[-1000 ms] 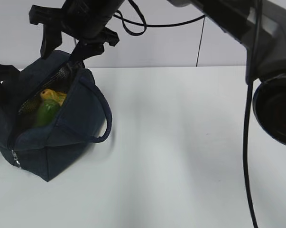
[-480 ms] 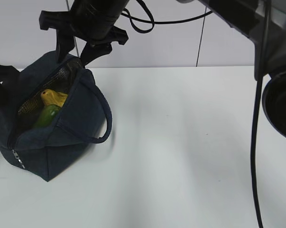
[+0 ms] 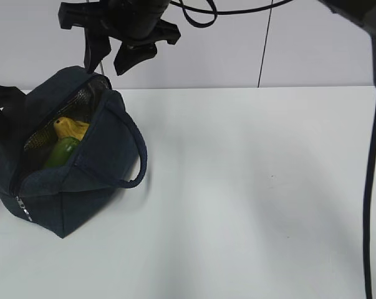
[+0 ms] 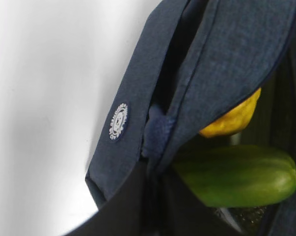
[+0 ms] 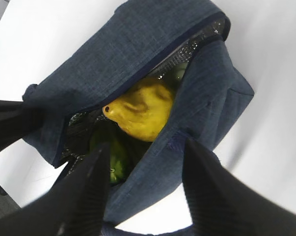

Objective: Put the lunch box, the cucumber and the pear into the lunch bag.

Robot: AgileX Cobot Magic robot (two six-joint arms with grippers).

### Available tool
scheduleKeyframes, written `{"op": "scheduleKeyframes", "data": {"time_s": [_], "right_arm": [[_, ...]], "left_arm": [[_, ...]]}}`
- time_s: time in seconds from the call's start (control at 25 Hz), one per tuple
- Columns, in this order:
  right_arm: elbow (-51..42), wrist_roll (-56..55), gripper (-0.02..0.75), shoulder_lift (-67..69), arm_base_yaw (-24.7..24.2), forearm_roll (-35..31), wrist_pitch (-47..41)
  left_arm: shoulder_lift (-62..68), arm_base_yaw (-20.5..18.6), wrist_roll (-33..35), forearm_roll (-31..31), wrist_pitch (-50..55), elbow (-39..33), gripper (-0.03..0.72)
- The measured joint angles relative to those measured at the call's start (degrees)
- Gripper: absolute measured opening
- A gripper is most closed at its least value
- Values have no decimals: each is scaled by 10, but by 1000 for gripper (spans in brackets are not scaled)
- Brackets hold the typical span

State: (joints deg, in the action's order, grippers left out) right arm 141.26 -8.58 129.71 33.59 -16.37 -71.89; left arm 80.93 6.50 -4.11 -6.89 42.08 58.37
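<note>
While the lunch bag sits at nine o'clock on the white desk with its mouth gaping, we can already count two of the three items inside it. Our left hand is partly in view at the far left, at the bag's rim; our left wrist view looks along the bag's handle from close by, and we judge that hand to be pinched shut, though on what we cannot tell. Moving right into the bag, the cucumber lies low against the silver lining, and the pear rests touching it at its twelve o'clock side, stub end toward the left. We cannot see the lunch box in any view; it may lie beneath the fruit, hidden by the fabric. Further right and above, at twelve o'clock from the bag's mouth, our right hand hangs clear of the rim, fingers moderately spread and holding nothing. We judge the loading nearly or fully done.
</note>
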Motion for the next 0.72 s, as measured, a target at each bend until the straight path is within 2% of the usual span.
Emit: {"op": "scheduleKeyframes", "data": {"time_s": [0.2,0.48,0.6,0.72], "right_arm": [[-53,38,380,-40,1,24,0],[-151,96,379,-96,16,100,0],[-196,93,379,-118,28,111,0],[-228,41,379,-132,42,111,0]], "left_arm": [[0,0,0,0,0,0,2],[0,0,0,0,2,0,2],[0,0,0,0,3,0,2],[0,0,0,0,5,0,2]]}}
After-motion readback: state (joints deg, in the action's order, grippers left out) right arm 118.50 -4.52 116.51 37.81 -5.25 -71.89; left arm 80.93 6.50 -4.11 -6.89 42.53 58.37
